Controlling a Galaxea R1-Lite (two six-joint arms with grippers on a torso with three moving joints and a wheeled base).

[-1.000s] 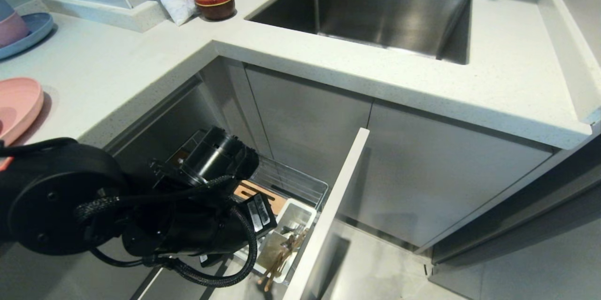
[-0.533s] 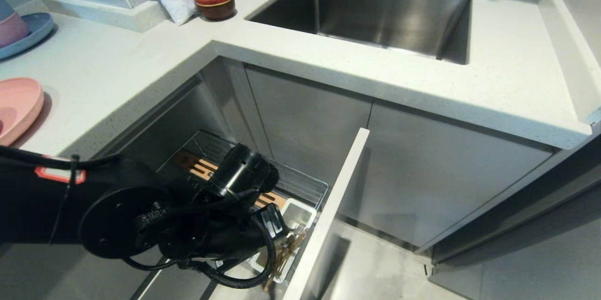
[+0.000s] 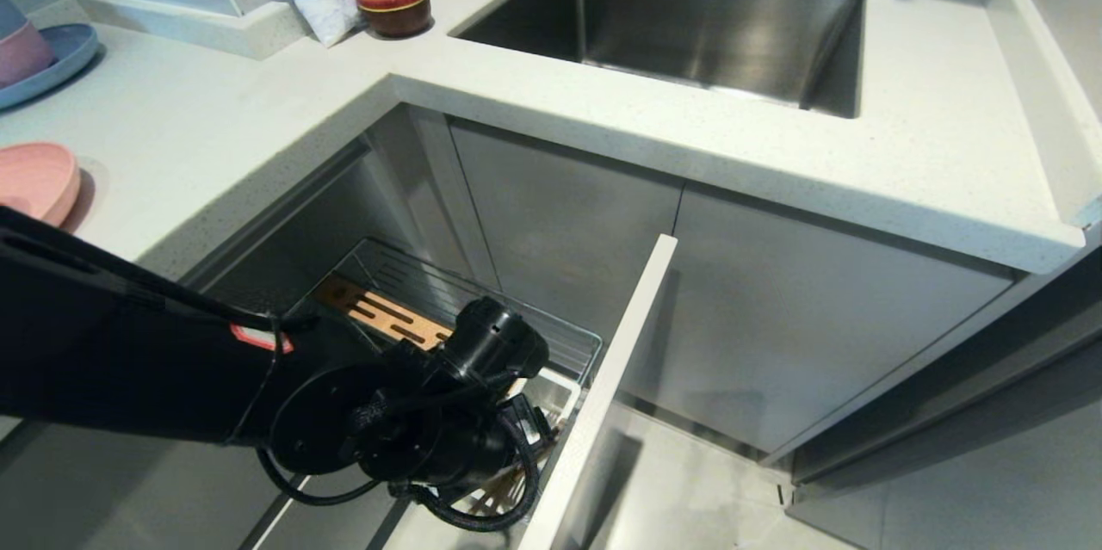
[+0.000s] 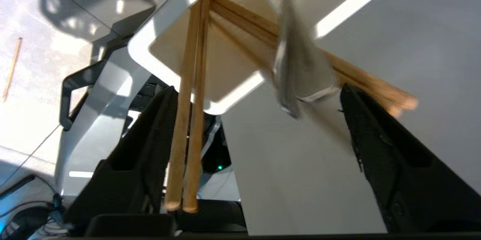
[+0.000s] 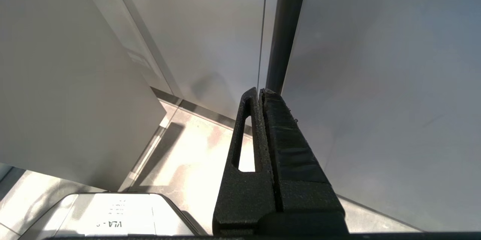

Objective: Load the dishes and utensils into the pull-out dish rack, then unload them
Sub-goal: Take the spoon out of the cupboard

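While the head view hides it behind the arm, the left wrist view shows the left hand (image 4: 259, 135) spread wide around chopsticks (image 4: 189, 120) and a blurred metal utensil (image 4: 295, 71) in the white tray (image 4: 150, 54).

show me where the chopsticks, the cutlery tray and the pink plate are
chopsticks (image 4: 189, 127), left wrist view, midway along the nearer pair.
cutlery tray (image 4: 144, 54), left wrist view, white rim.
pink plate (image 3: 34, 180), head view, its rim on the counter.

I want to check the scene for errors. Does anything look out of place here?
Yes. In the left wrist view, a single chopstick lies on the floor, away from the white cutlery tray where the other chopsticks stand.
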